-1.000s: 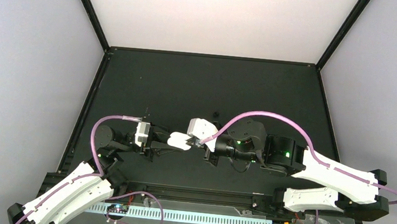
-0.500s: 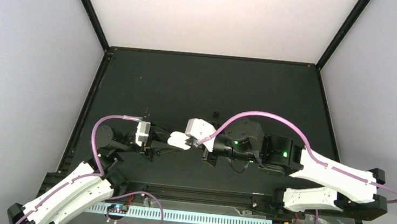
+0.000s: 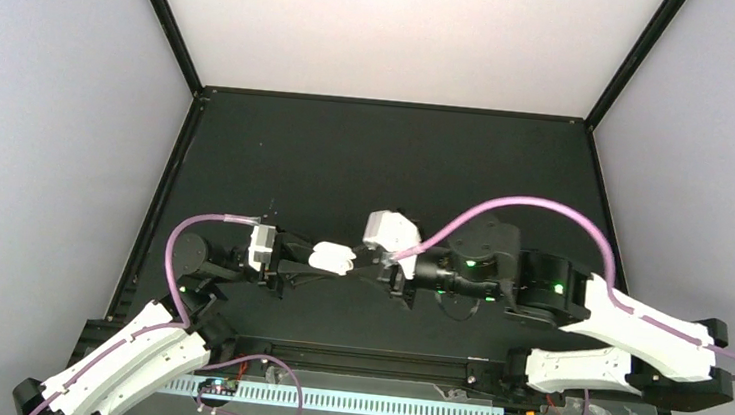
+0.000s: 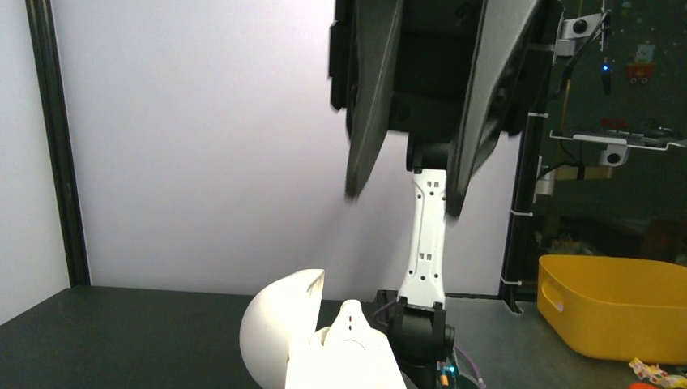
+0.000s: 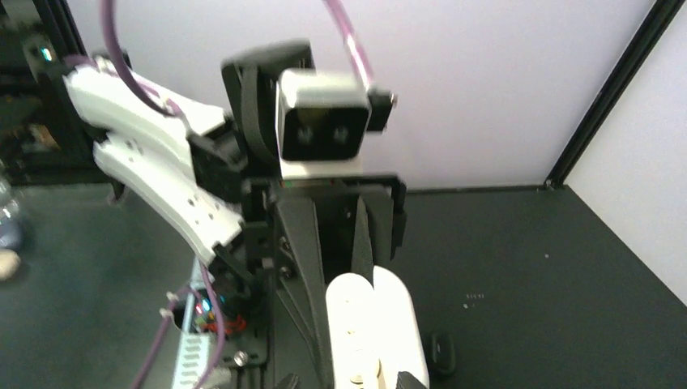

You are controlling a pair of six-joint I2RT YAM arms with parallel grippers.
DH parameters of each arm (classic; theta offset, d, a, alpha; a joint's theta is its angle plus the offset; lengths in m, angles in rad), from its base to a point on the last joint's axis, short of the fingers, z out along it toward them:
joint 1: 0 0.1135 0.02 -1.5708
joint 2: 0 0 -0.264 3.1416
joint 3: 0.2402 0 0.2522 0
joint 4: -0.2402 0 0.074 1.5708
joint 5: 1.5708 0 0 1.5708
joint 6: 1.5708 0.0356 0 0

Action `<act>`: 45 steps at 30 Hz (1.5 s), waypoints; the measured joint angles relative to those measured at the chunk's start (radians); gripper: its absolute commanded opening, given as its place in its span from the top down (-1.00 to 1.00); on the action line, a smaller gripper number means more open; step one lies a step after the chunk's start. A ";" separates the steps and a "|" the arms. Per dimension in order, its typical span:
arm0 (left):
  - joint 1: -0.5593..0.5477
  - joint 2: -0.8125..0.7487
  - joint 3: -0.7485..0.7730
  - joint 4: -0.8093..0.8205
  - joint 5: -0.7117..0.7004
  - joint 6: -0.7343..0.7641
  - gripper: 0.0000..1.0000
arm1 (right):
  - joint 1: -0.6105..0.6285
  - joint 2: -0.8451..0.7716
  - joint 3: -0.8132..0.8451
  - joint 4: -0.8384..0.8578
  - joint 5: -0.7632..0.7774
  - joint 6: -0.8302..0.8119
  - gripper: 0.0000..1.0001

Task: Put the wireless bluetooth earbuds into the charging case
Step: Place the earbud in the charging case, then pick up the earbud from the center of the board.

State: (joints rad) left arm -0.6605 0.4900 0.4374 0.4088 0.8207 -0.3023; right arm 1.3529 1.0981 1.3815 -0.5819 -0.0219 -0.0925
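While pinching open white oval plastic charging case [image 3: 332,258] with left gripper [image 3: 319,260], facing it with spread-jawed right gripper [image 4: 405,203], just apart.

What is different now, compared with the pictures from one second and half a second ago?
The right gripper drew back to the right, away from the case, and its jaws opened; they hold nothing now. The left gripper stayed shut on the open case, which kept its place.
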 measured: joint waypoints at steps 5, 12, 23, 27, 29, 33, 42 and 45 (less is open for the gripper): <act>0.000 -0.010 0.000 -0.008 -0.010 0.000 0.97 | -0.014 -0.114 0.007 0.046 -0.002 0.037 0.21; 0.000 -0.067 0.000 -0.044 -0.021 0.002 0.97 | -0.297 -0.242 -0.194 0.258 -0.019 0.186 0.21; 0.000 -0.223 0.000 -0.193 -0.059 0.033 0.97 | -0.453 0.178 -0.433 0.429 -0.128 0.389 0.23; 0.000 -0.258 0.000 -0.227 -0.067 0.041 0.97 | -0.456 0.349 -0.427 0.507 -0.205 0.438 0.24; 0.000 -0.269 0.000 -0.239 -0.069 0.043 0.97 | -0.451 0.445 -0.407 0.520 -0.230 0.454 0.24; 0.000 -0.288 0.000 -0.270 -0.072 0.058 0.97 | -0.445 0.618 -0.332 0.521 -0.243 0.465 0.21; 0.000 -0.338 0.000 -0.329 -0.085 0.084 0.97 | -0.427 0.787 -0.175 0.475 -0.200 0.448 0.11; 0.000 -0.341 0.000 -0.337 -0.088 0.087 0.97 | -0.415 0.826 -0.150 0.459 -0.177 0.441 0.08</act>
State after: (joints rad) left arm -0.6605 0.1493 0.4370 0.0719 0.7326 -0.2150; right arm 0.9375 1.9236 1.2316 -0.1230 -0.1993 0.3485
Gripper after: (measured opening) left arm 0.229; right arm 0.445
